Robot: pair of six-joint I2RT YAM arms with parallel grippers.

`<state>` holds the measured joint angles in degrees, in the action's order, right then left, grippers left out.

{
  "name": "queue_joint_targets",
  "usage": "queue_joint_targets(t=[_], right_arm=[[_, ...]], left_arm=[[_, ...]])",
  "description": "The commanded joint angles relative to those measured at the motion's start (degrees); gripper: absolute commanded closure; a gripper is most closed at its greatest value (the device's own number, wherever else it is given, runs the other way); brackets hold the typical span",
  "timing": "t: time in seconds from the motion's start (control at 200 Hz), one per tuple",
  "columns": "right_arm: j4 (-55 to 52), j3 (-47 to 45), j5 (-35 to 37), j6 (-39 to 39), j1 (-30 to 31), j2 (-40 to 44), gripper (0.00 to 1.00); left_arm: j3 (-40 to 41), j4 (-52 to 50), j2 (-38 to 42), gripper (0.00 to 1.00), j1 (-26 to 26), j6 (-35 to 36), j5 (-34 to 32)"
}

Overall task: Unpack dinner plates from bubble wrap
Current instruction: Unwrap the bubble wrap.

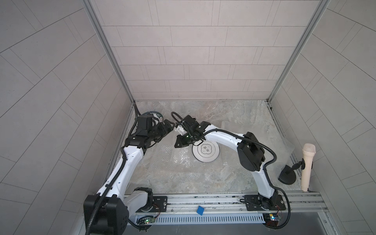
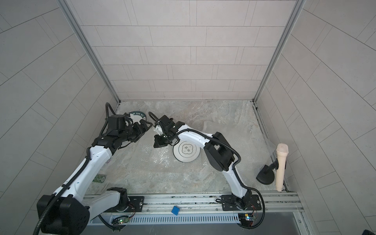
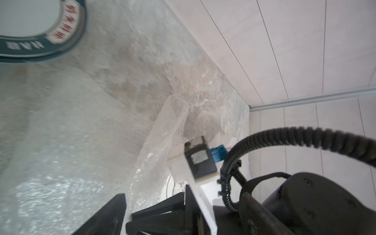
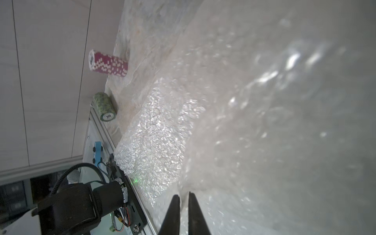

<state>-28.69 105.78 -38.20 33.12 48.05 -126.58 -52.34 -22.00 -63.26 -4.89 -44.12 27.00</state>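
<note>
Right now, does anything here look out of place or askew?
Nothing looks broken or spilled. A green roll lies tipped on its side by the wall, near an upright purple stack; neither belongs with the plates. One bubble wrap sheet is bunched up instead of lying flat.

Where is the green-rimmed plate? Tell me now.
In both top views the green-rimmed plate lies in the table's far left corner, partly hidden behind the left arm's wrist, well left of the white plate mid-table.
</note>
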Motion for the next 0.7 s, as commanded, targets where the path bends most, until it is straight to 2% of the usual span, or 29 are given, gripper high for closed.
queue_joint_targets(t=[0.0, 0.085, 0.205, 0.4, 0.575, 0.695], right_arm=[[-2.6, 4.6, -2.5, 1.38, -0.41, -4.31, 0.72], [-5.0, 6.91, -1.68, 0.1, -0.42, -4.95, 0.43], [-6.59, 6.96, -1.12, -1.56, -0.63, -2.81, 0.2], [-10.56, 8.06, -2.99, -4.44, -0.94, 1.89, 0.06], [-14.58, 5.78, -0.59, -7.09, -2.49, 8.51, 0.04], [-15.55, -1.1, 5.61, -8.08, -5.52, 16.22, 0.05]], left_arm=[[1.09, -3.48, 1.51, 0.08, 1.18, -0.53, -3.04], [1.29, -3.49, 1.35, 0.08, 1.67, -0.53, -2.27], [1.37, -2.6, 1.28, 0.08, 2.14, -0.77, -1.28], [1.69, 1.26, -0.49, 0.08, 3.69, -2.77, 3.62], [0.6, 1.26, -1.42, 0.08, 3.77, -0.86, 6.43], [-0.17, 0.37, -2.73, 0.08, 1.47, 1.17, 8.61]])
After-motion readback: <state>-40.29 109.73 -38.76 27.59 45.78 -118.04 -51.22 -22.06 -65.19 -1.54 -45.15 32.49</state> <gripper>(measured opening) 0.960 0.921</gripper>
